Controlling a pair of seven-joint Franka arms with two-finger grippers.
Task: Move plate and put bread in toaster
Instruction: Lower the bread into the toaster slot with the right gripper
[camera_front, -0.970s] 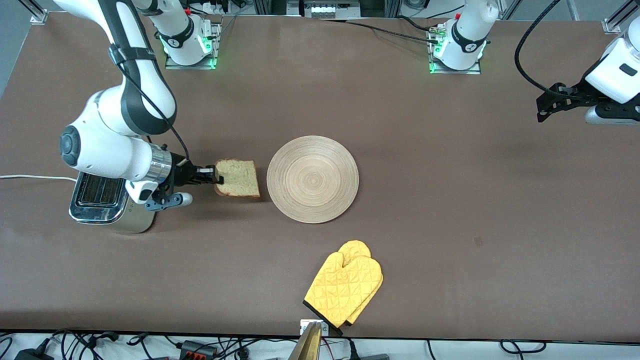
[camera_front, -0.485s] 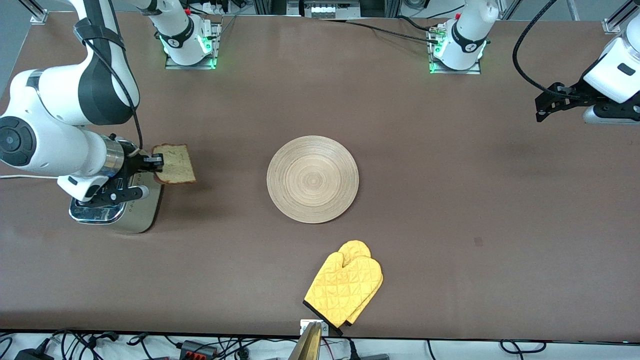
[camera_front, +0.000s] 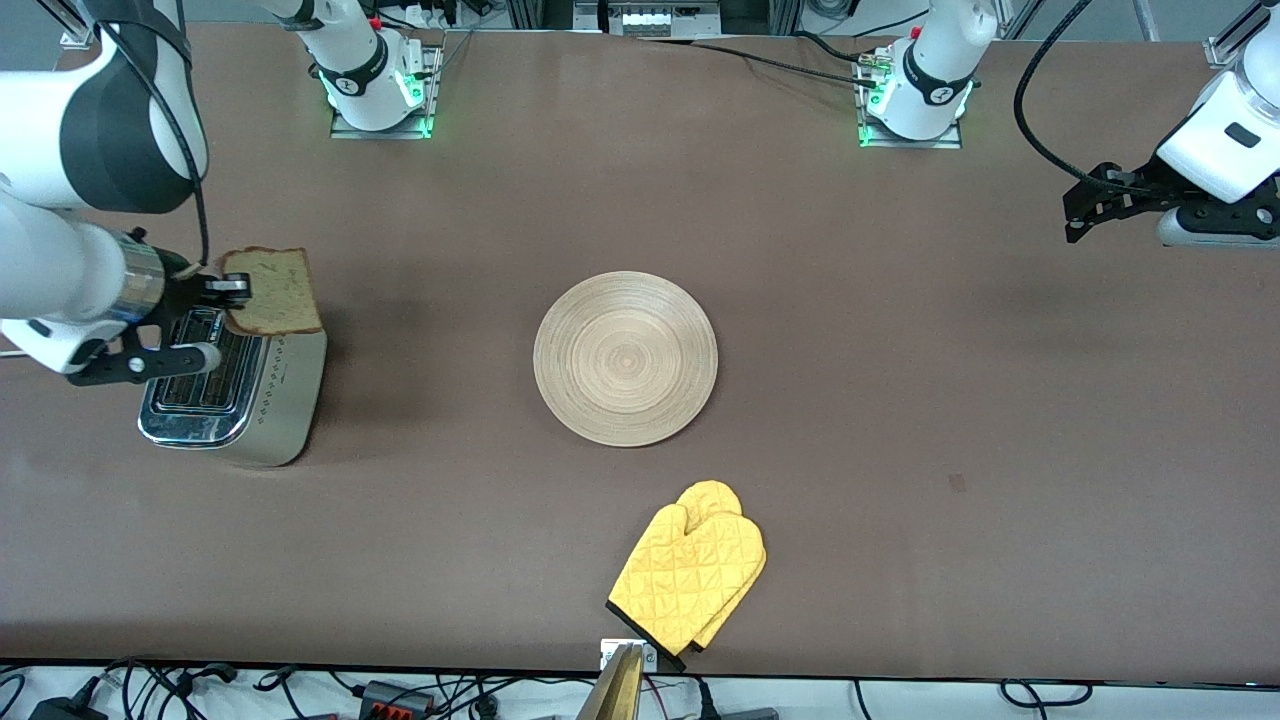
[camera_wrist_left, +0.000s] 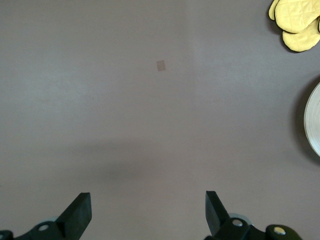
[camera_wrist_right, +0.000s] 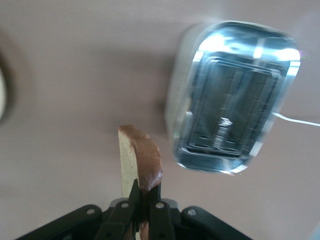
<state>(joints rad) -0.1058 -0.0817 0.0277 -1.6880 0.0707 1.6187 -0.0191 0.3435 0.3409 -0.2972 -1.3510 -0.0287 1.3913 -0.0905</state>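
Right hand (camera_front: 235, 290) clamps bread (camera_front: 270, 291) upright over toaster (camera_front: 230, 395) at right arm's end of worktop (camera_front: 900, 400). Plate (camera_front: 625, 357) mid-worktop. Left hand (camera_wrist_left: 147, 212) waits, spread wide, nothing held, over bare worktop.

Place: a robot lab, not a real kitchen.
Robots: two white arms bolted to metal plates (camera_front: 380, 125) with green lights.
Table: a big brown table (camera_front: 900, 400).
Wires: cables and plugs (camera_front: 400, 695) along its edge.
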